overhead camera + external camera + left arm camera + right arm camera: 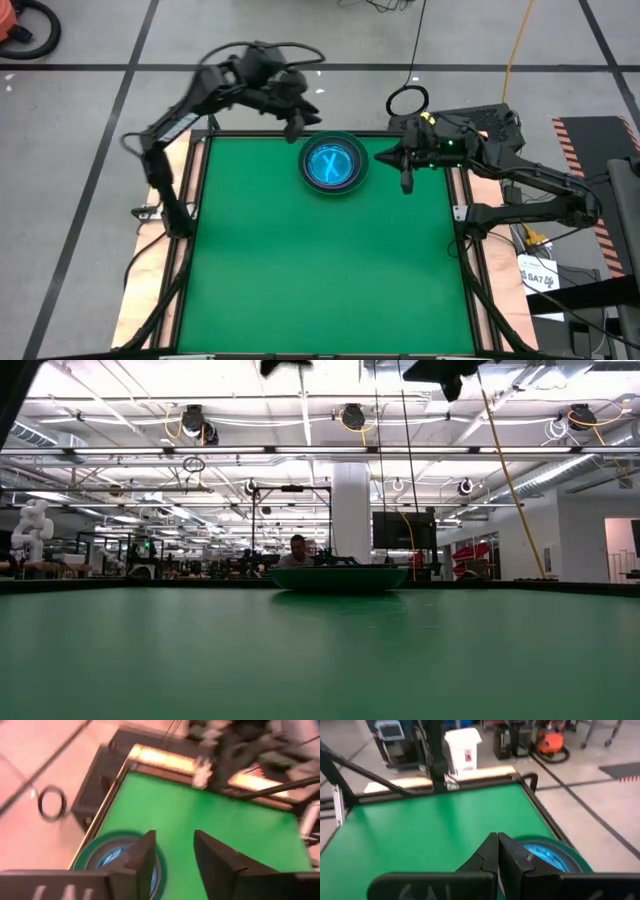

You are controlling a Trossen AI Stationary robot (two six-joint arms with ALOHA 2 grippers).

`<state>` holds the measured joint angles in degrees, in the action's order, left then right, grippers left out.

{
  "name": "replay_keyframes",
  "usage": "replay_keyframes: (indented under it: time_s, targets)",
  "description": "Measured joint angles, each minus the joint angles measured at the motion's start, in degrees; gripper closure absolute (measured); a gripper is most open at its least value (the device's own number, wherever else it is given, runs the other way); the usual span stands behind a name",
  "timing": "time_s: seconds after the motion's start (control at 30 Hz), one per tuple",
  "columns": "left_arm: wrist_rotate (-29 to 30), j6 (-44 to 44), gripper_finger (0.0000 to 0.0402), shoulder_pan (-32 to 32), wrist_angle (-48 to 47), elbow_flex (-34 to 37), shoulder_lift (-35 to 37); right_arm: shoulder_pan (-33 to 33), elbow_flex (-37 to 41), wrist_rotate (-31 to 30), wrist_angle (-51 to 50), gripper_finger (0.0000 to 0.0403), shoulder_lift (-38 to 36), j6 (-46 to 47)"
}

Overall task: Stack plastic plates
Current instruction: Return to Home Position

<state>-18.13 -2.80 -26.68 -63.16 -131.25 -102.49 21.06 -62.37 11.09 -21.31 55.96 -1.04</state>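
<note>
The plastic plates stand as one stack on the green mat near the middle of the table's far edge. A translucent cyan plate lies on top and a larger dark green-grey plate rests on the mat at the bottom. The stack also shows in the low view, the left wrist view and the right wrist view. No pink plate can be made out. My left gripper is open, raised above and slightly to the left of the stack. My right gripper is shut and empty, raised just right of the stack.
The green mat stretches bare from the stack to the near edge. A wooden border and black frame run round the table. A cable ring lies on the floor past the far edge. A person sits far behind the table.
</note>
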Motion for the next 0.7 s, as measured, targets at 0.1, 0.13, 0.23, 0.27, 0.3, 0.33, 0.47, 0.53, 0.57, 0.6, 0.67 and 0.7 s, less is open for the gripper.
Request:
replay_keyframes:
  time_s: [0.1, 0.13, 0.23, 0.27, 0.3, 0.33, 0.47, 0.53, 0.57, 0.6, 0.67, 0.7]
  targets:
    - [-0.9, -0.4, 0.0308, 2.3, -1.4, -0.4, 4.3, -0.1, 0.0, 1.7, 1.4, 0.0403, -0.2, 2.4]
    - [-1.1, -0.6, 0.0324, 3.2, -2.1, -0.4, 5.3, -0.1, 0.0, 2.7, 1.3, 0.0403, -0.2, 3.2]
    - [0.6, -2.1, 0.0368, 6.4, -2.1, -0.3, 7.2, -0.2, 0.0, 5.9, 1.3, 0.0403, -0.4, 4.5]
    - [1.2, -2.5, 0.038, 7.2, -3.2, -0.2, 7.7, -0.2, 0.0, 7.0, 1.3, 0.0403, -0.5, 4.6]
    - [1.5, -2.5, 0.039, 8.1, -4.0, -0.2, 8.0, -0.2, 0.0, 7.6, 1.4, 0.0403, -0.7, 4.5]
    - [1.8, -1.8, 0.0394, 8.8, -4.6, -0.2, 8.3, -0.2, 0.0, 8.6, 1.3, 0.0403, -0.9, 4.4]
    - [5.4, 0.2, 0.0397, 11.4, -8.2, -0.2, 9.6, -0.2, 0.0, 8.7, 0.9, 0.0403, -2.3, 2.5]
    - [6.5, 0.1, 0.0398, 12.9, -9.5, -0.2, 9.9, -0.2, 0.0, 8.7, 0.4, 0.0403, -3.4, 0.8]
    - [6.7, -0.1, 0.0398, 13.2, -10.9, -0.1, 10.2, -0.2, 0.0, 8.7, -0.3, 0.0403, -4.0, 0.0]
    - [7.3, -0.1, 0.0398, 13.6, -12.0, 0.2, 10.4, -0.2, 0.0, 8.7, -0.9, 0.0403, -4.8, -0.6]
    - [9.0, 1.3, 0.0398, 14.1, -12.1, 2.2, 12.1, -0.2, 0.0, 8.7, -2.4, 0.0403, -6.2, -1.1]
    - [10.0, 2.0, 0.0399, 14.3, -11.5, 4.2, 13.3, -0.2, 0.0, 8.8, -3.0, 0.0403, -7.1, -1.1]
